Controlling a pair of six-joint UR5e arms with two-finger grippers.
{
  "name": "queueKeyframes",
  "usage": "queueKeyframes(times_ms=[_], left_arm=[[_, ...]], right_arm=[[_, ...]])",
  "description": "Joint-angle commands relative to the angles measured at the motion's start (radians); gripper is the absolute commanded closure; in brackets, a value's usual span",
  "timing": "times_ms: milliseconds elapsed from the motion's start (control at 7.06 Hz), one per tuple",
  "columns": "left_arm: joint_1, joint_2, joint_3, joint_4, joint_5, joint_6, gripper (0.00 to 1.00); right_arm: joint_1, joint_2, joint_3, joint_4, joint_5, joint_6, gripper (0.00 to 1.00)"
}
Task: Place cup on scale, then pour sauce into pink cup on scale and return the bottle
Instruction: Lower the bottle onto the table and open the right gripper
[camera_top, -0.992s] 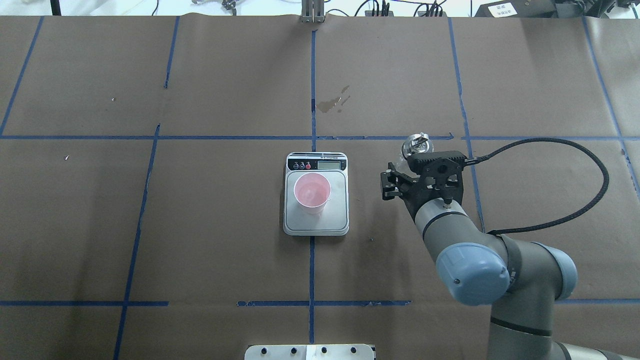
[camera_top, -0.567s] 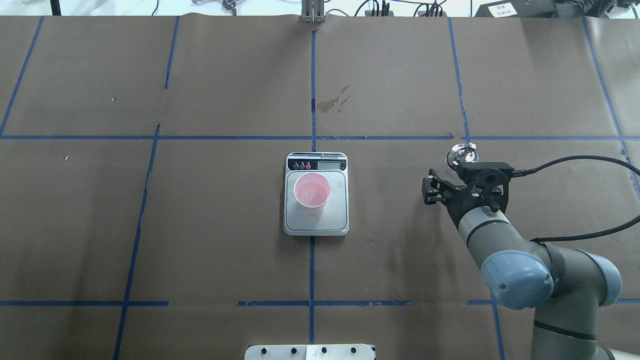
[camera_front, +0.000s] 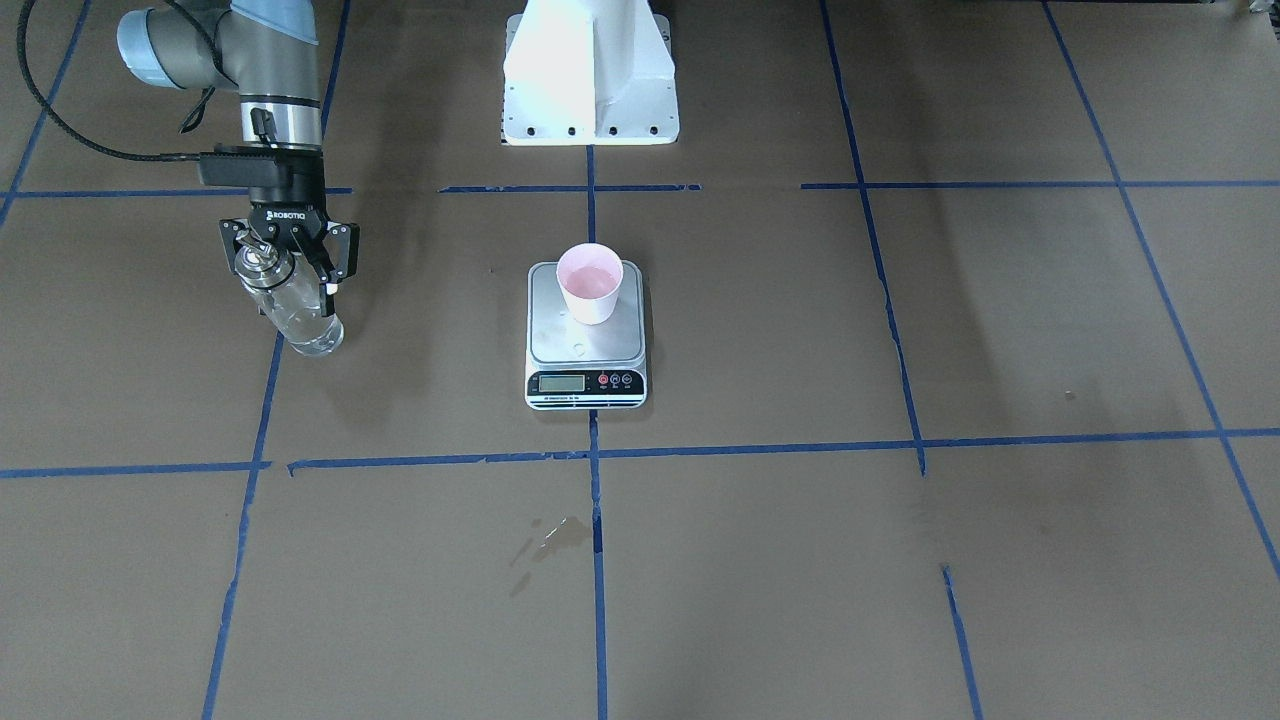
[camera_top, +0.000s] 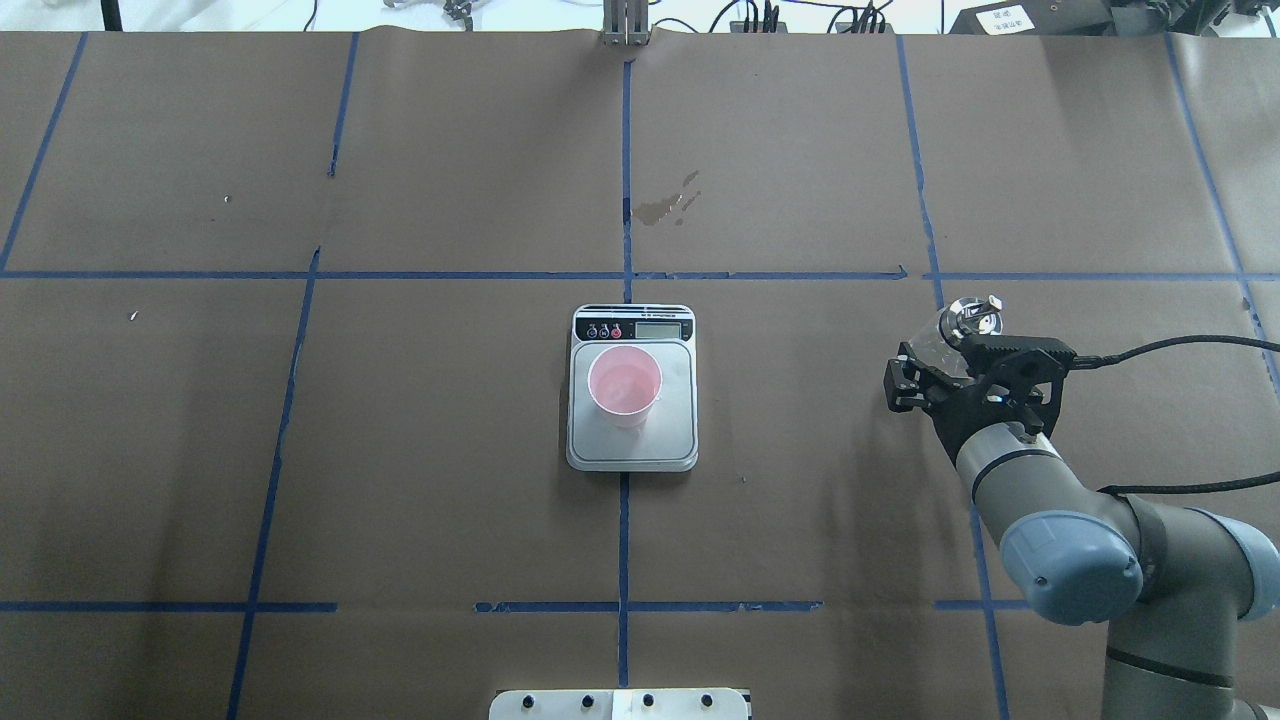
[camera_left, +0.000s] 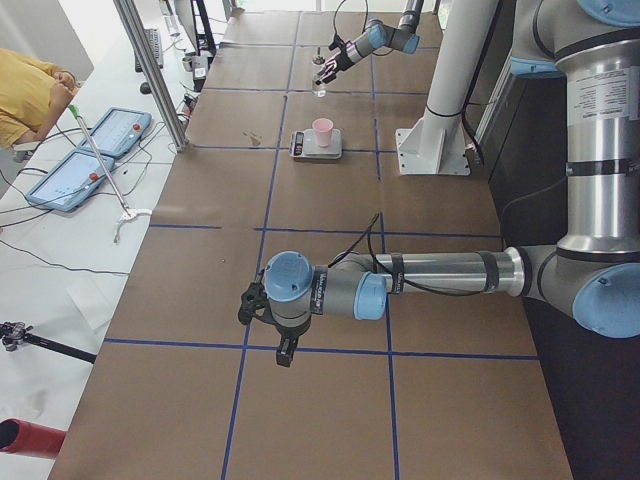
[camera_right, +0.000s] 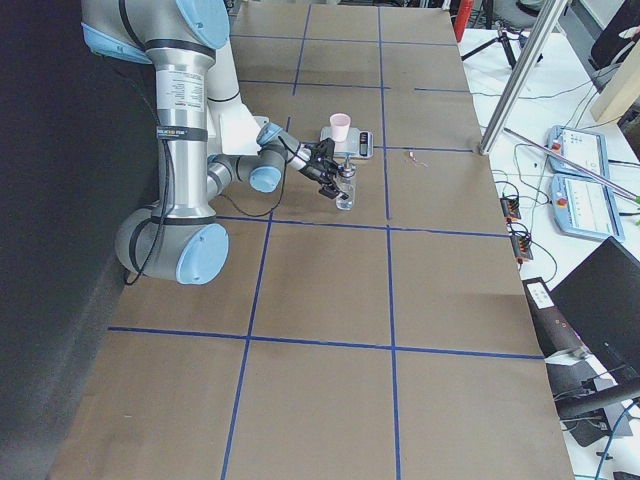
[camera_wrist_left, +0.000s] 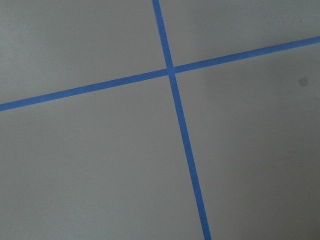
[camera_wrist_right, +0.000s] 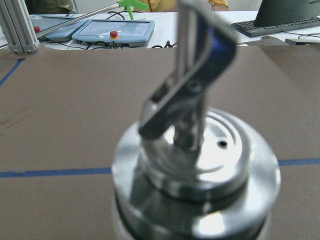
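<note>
We find the right gripper (camera_front: 290, 272) clamped on the upper part of the bottle (camera_front: 292, 305), which contains clear sauce (camera_front: 314, 332) and is held well apart from the scale (camera_front: 585, 352), on the robot's right side. The cup (camera_front: 590, 283) sits upright on the scale platform. We cannot tell whether the left gripper (camera_left: 258, 303) is open or closed.

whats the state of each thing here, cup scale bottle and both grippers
cup: upright on the scale, open end up
scale: lying flat, carrying the cup; display too small to read
bottle: upright, held at the neck, off to the side of the scale
right gripper: shut on the bottle
left gripper: far from the scale, holding nothing visible; open or shut cannot be told
</note>
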Motion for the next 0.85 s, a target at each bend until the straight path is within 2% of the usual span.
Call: queueKeyframes(times_ms=[0,283,425,567,709], left_arm=[[0.0,0.0,0.0,0.0,-0.001,0.0,0.0],[0.0,0.0,0.0,0.0,0.001,0.0,0.0],[0.0,0.0,0.0,0.0,0.001,0.0,0.0],[0.0,0.0,0.0,0.0,-0.001,0.0,0.0],[0.0,0.0,0.0,0.0,-0.001,0.0,0.0]], right_arm=[[-0.001,-0.005,-0.011,0.002,0.001,0.004,0.97],[-0.001,-0.007,-0.027,0.002,0.004,0.01,0.86],[-0.001,-0.007,-0.032,0.002,0.007,0.012,0.86],[0.001,-0.008,-0.031,0.002,0.009,0.012,0.77],[-0.001,-0.013,-0.031,0.0,0.01,0.01,0.74]])
